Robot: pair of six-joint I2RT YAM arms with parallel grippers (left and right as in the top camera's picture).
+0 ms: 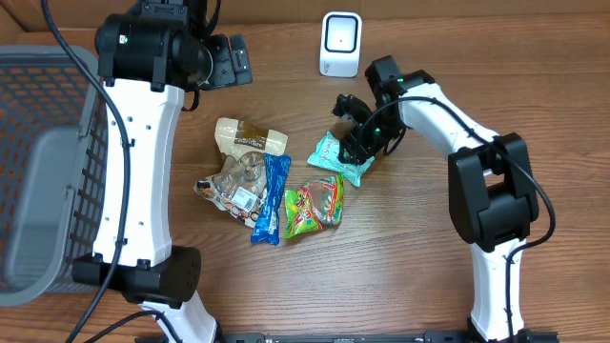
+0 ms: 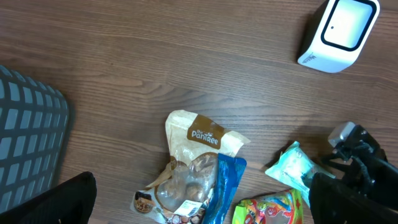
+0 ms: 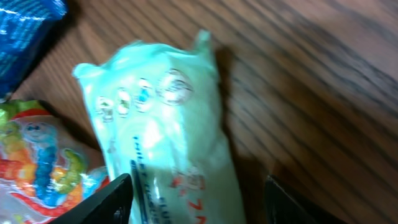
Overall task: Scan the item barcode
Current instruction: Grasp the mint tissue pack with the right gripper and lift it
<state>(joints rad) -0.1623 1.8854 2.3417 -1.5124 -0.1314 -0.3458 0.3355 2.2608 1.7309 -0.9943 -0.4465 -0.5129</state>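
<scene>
A mint-green snack packet [image 1: 338, 158] [image 3: 168, 124] lies on the wooden table, right of the other items. My right gripper [image 1: 361, 145] [image 3: 198, 186] is down over it, jaws open and straddling its near end. The left finger [image 3: 115, 199] is against the packet's edge and the right finger [image 3: 292, 202] stands a little off it. The white barcode scanner [image 1: 340, 44] [image 2: 337, 32] stands at the back of the table. My left gripper [image 1: 225, 60] [image 2: 202, 205] hangs wide open and empty, high above the pile. The mint packet [image 2: 292, 168] also shows in the left wrist view.
A brown Pantree bag [image 1: 246, 157] [image 2: 196, 155], a blue packet [image 1: 272, 198] [image 2: 225, 183] and a green-and-red gummy packet [image 1: 315, 204] [image 3: 37, 162] lie together at mid-table. A grey mesh basket [image 1: 38, 162] [image 2: 28, 143] stands at the left edge.
</scene>
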